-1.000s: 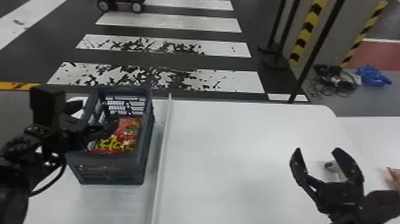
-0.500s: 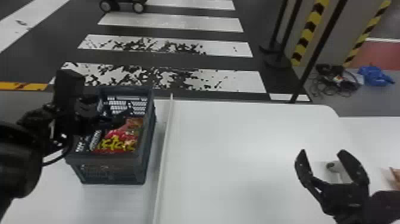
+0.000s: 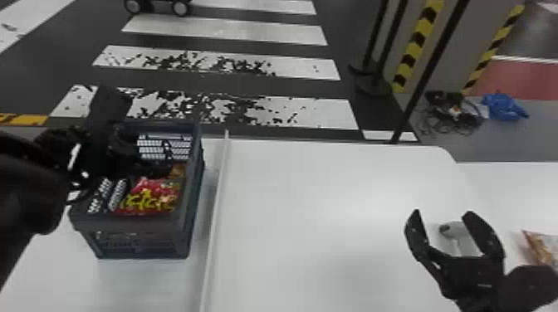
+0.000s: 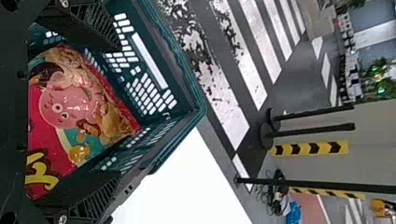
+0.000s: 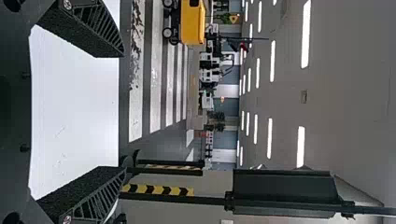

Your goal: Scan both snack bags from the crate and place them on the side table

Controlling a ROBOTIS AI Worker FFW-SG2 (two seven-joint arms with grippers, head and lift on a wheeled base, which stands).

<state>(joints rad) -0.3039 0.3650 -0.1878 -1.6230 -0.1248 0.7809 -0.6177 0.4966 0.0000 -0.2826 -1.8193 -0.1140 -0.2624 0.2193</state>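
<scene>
On the white table [image 3: 307, 186], at left in the head view, see a dark crate [image 3: 135, 226]. In it, find the left gripper [image 3: 153, 169], fingers wide above a red snack bag [image 3: 151, 199]; cannot tell if touching. At lower right, note the right gripper [image 3: 442, 213], also wide, then a brownish packet [image 3: 539, 249]. In the left wrist view, spot the bag's pink cartoon face [image 4: 60, 102].
</scene>
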